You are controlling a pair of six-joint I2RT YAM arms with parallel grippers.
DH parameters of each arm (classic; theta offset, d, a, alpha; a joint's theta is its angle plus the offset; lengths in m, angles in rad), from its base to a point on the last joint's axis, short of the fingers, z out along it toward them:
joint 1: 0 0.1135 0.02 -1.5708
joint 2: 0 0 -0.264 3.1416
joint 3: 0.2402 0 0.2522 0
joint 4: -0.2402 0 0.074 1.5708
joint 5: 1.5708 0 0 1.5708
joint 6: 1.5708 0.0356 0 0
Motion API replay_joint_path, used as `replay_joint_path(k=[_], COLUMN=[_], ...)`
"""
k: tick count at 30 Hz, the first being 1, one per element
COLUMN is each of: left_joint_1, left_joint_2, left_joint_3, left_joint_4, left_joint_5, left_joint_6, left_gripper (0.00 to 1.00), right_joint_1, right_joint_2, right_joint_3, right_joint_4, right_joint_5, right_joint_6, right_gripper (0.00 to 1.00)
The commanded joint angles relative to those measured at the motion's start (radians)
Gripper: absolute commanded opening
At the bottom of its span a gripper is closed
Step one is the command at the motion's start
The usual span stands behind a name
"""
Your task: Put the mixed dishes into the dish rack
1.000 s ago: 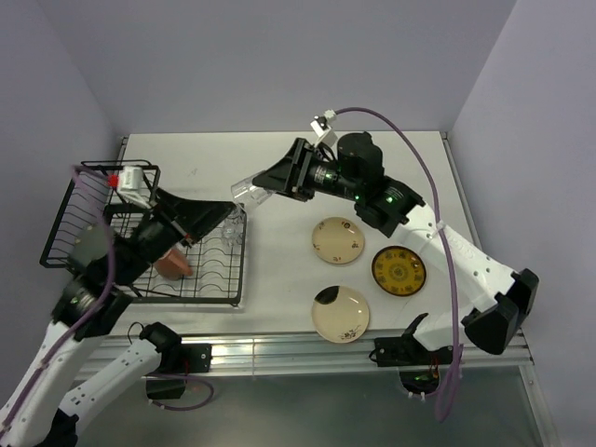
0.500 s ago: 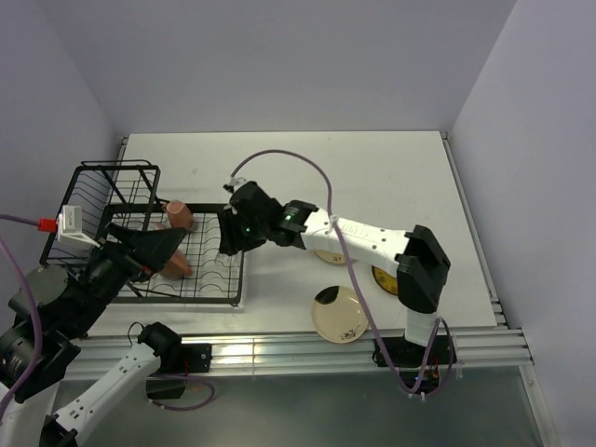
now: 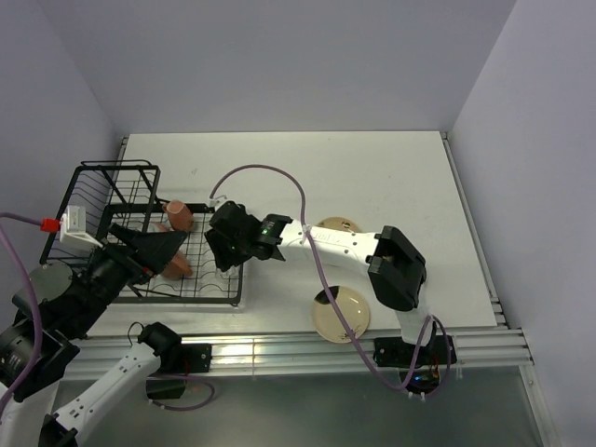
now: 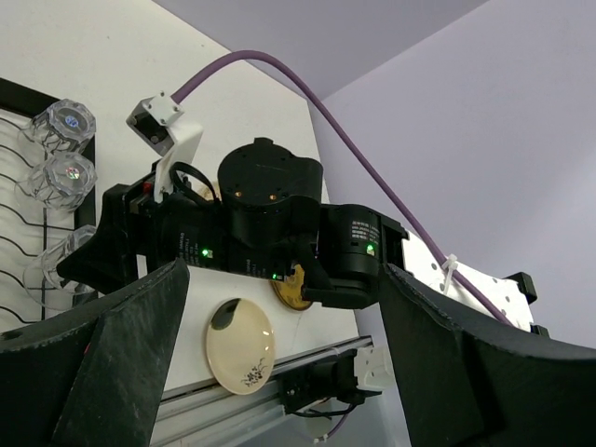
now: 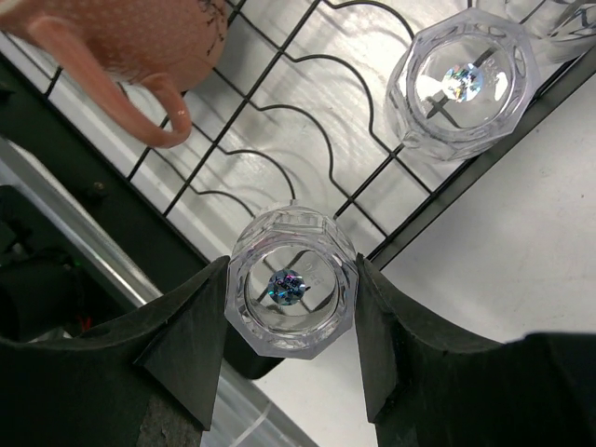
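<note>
My right gripper [image 5: 291,309] is shut on a small clear glass [image 5: 292,292], held upside down just above the near right corner of the black dish rack [image 5: 279,177]. In the top view this gripper [image 3: 223,253] reaches over the rack [image 3: 102,200]. Two more glasses [image 5: 463,82] stand on the rack grid. Two pink mugs [image 3: 179,215] [image 3: 173,266] lie in the rack. My left gripper [image 4: 279,372] is open and empty above the rack's left part [image 3: 168,245]. A cream plate [image 3: 340,315] lies on the table, another [image 3: 337,224] is half hidden behind the right arm. The yellow plate [image 4: 296,289] shows in the left wrist view. The bowl is out of view.
The right arm [image 3: 326,240] stretches across the table from right to left over the plates. The rack's raised basket end [image 3: 116,182] stands at the far left. An aluminium rail [image 3: 279,352] runs along the near table edge.
My right arm swung from the middle back of the table down to the rack's near right corner with the glass. My left gripper drew back to the left, uncovering a second mug.
</note>
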State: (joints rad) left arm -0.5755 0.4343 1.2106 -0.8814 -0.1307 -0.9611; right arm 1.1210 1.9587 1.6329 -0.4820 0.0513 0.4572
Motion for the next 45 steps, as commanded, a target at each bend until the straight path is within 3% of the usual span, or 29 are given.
replay_joint_path(k=[1,12,18,24,25,27,29,38,45], left_joint_1=[0.000,0.000,0.000,0.000,-0.001,-0.001,-0.001,0.000,-0.001], left_joint_2=[0.034,0.112,0.118,0.127,0.132,0.150,0.161,0.228,0.359], left_joint_3=[0.029,0.096,0.130,0.141,0.144,0.155,0.168,0.222,0.205], left_joint_4=[0.027,-0.024,-0.054,-0.085,-0.090,-0.099,-0.099,-0.084,-0.042], left_joint_5=[0.017,0.054,0.057,0.066,0.066,0.069,0.069,0.071,0.150], left_joint_6=[0.022,0.050,0.058,0.061,0.062,0.071,0.078,0.113,0.147], left_gripper=[0.88,0.90,0.90,0.90,0.91,0.91,0.92,0.92,0.92], right_joint_1=[0.006,0.029,0.054,0.082,0.083,0.086,0.085,0.076,-0.094], right_joint_2=[0.009,0.137,0.181,0.171,0.148,0.105,0.074,-0.113,-0.376], right_joint_3=[0.061,0.169,0.180,0.170,0.150,0.130,0.102,0.090,-0.036], right_joint_4=[0.029,-0.059,-0.081,-0.078,-0.070,-0.055,-0.046,-0.039,-0.190], right_joint_5=[0.047,0.166,0.265,0.312,0.311,0.312,0.312,0.324,0.341], right_joint_6=[-0.025,-0.074,-0.088,-0.089,-0.084,-0.068,-0.055,-0.012,0.124], right_gripper=[0.00,0.00,0.19,0.48,0.61,0.78,0.87,0.89,0.89])
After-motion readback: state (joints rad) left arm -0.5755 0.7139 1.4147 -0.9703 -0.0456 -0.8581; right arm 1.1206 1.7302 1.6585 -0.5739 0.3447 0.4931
